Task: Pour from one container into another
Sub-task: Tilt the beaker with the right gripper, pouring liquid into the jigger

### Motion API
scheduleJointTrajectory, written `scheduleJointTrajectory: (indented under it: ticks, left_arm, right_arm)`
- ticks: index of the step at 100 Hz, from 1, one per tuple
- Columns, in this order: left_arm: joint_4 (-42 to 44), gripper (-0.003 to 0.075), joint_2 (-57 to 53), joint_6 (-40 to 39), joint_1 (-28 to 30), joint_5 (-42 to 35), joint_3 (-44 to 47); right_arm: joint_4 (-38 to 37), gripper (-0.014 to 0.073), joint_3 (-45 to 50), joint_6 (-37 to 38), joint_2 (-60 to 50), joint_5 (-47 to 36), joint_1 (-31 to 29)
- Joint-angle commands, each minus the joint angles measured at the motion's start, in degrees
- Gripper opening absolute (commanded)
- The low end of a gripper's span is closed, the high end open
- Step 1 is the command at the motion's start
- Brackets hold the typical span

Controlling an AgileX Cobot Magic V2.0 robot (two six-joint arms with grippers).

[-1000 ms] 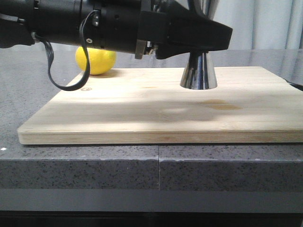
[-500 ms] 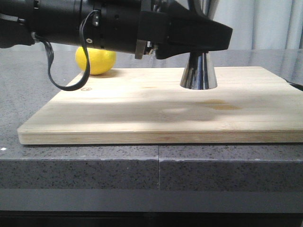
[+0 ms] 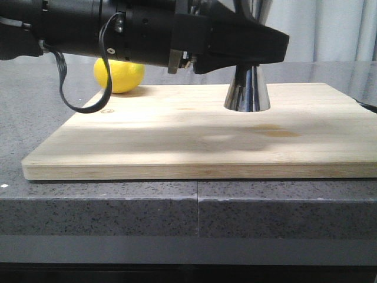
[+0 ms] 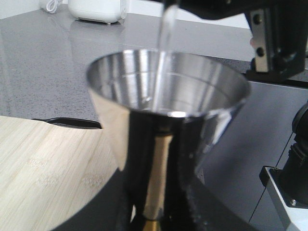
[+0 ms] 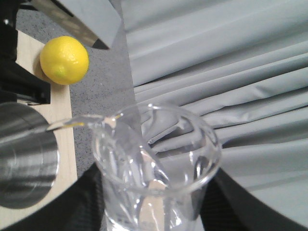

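Jigger (image 3: 247,88) is held above the wooden board (image 3: 177,141) toward its far right, lemon (image 3: 119,75) off at the far left corner, and the left tool (image 3: 259,44) reaches across, clamped at the steel waist as far as the front view lets me judge. Left wrist view now: a thin clear stream (image 4: 166,29) drops into the steel cup, close to its near wall, liquid pooling inside. Right wrist view: the glass beaker (image 5: 156,168) sits tipped and gripped in the right tool (image 5: 154,219), closed around its base, lip aimed at the jigger's rim (image 5: 29,149). Risk here, I'd say: tip any harder and the stream overshoots onto the board, or the small cup simply overflows.
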Motion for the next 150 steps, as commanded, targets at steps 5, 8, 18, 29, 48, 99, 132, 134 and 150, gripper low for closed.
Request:
scheduleJointTrajectory:
  ticks: [5, 8, 18, 29, 48, 99, 132, 134, 150]
  left_arm:
    - [-2.49, -0.0021, -3.08, -0.58, 0.12, -3.62, -1.69]
    - [-2.49, -0.0021, -3.08, -0.58, 0.12, -3.62, -1.69]
    - [-2.49, -0.0021, -3.08, -0.58, 0.12, -3.62, -1.69]
    - [-2.49, -0.0021, -3.08, -0.58, 0.12, -3.62, -1.69]
    - [-2.49, -0.0021, -3.08, -0.58, 0.12, -3.62, -1.69]
    - [-2.49, -0.0021, -3.08, -0.58, 0.12, -3.62, -1.69]
    - [-2.49, -0.0021, -3.08, -0.58, 0.12, -3.62, -1.69]
    - [-2.49, -0.0021, -3.08, -0.58, 0.12, -3.62, -1.69]
    - [-2.49, -0.0021, -3.08, -0.58, 0.12, -3.62, -1.69]
  right_arm:
    - [-1.50, 0.0293, -2.30, -0.49, -1.30, -1.49, 0.16]
    - [-1.92, 0.0293, -2.30, -0.49, -1.30, -1.39, 0.16]
    - [-2.68, 0.0293, -2.30, -0.49, -1.30, -1.27, 0.16]
    - [-3.04, 0.0293, -2.30, -0.49, -1.30, -1.15, 0.16]
    - [-5.05, 0.0293, -2.30, -0.49, -1.30, -0.92, 0.16]
    - [-8.23, 0.0293, -2.30, -0.49, -1.30, 0.59, 0.16]
    - [-10.51, 0.0293, -2.30, -0.49, -1.30, 0.98, 0.16]
    - [-10.68, 0.0293, -2.30, -0.49, -1.30, 0.98, 0.16]
    - [-12.68, 0.0293, -2.30, -0.49, -1.30, 0.98, 0.16]
